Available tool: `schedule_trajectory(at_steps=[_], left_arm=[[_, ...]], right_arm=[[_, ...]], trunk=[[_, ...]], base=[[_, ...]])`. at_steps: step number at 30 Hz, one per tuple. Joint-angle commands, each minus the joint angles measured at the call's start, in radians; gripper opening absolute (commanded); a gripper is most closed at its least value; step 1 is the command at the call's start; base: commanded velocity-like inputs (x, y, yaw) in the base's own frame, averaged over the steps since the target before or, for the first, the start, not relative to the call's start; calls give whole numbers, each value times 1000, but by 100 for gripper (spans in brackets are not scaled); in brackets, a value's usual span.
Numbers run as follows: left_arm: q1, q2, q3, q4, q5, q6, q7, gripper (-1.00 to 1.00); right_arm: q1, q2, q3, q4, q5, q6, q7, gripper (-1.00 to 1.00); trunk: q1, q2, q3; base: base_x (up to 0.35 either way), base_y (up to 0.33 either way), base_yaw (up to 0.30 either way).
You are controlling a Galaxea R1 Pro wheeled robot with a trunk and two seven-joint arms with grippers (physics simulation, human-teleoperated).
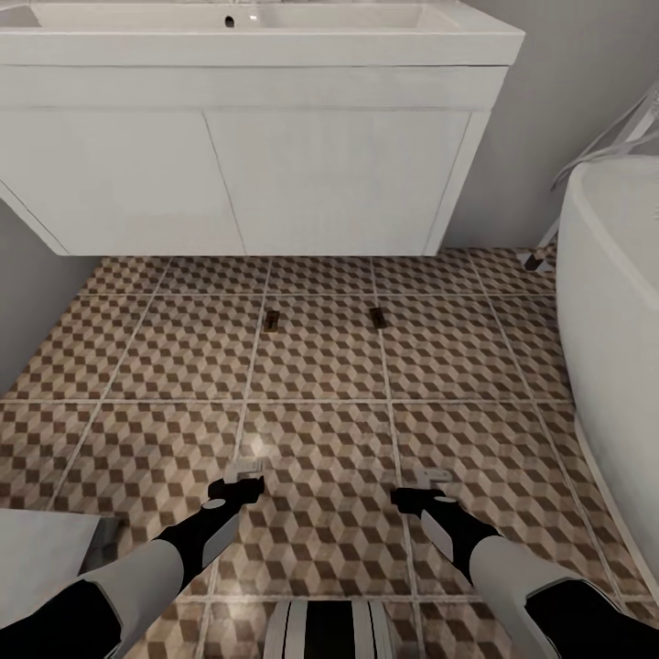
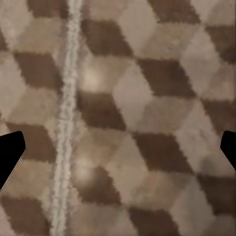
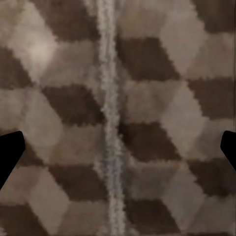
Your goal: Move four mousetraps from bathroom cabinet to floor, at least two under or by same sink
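Two mousetraps [image 1: 272,319] [image 1: 377,317] on the bathroom floor [image 1: 320,439] just in front of the white sink cabinet [image 1: 247,174], long axes pointing toward it; details too small to read; left gripper [image 1: 245,472] and right gripper [image 1: 430,478] spread wide, empty, low over tiles; bathtub [image 1: 613,302] cut off at right.

Bathroom floor [image 1: 320,366]: big square tiles w/ brown, tan & beige 3D cube print, thin pale grout lines; same pattern blurred in both wrist views, w/ a pale grout line [image 2: 66,123] running thru each. Two mousetraps [image 1: 272,319] [image 1: 377,317], far on the floor: dark brown w/ small pale bits. Sink cabinet [image 1: 247,174], far: plain white, faint grey door seams. Wall [image 1: 558,110]: flat grey. Tub [image 1: 613,302], right: white. Left gripper [image 1: 245,472] & right gripper [image 1: 430,478]: pale grey-white fingers on black wrists; forearms white, black nearer the elbows. Finger tips show black at the edges of the wrist views.
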Motion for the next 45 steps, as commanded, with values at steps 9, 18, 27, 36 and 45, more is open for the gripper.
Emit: schedule_trajectory(at_steps=[9,18,27,36,45], left_arm=[[0,0,-8,0,8,-2,6,100],[0,0,-8,0,8,-2,5,100],[0,0,-8,-1,10,-3,5,100],[0,0,-8,-1,10,-3,5,100],[0,1,-7,0,11,-3,5,100]], right_arm=[[0,0,9,-2,-8,6,-6,100],[0,-1,9,-2,-8,6,-6,100],[0,-4,9,-2,-8,6,-6,100],[1,-8,8,-2,-8,6,-6,100],[1,-11,7,-3,-8,6,-5,100]], trunk=[[-4,2,34],[-8,4,69],[-12,6,104],[-16,8,139],[-20,10,174]], base=[[-1,0,0],[0,0,0],[0,0,0],[0,0,0],[0,0,0]])
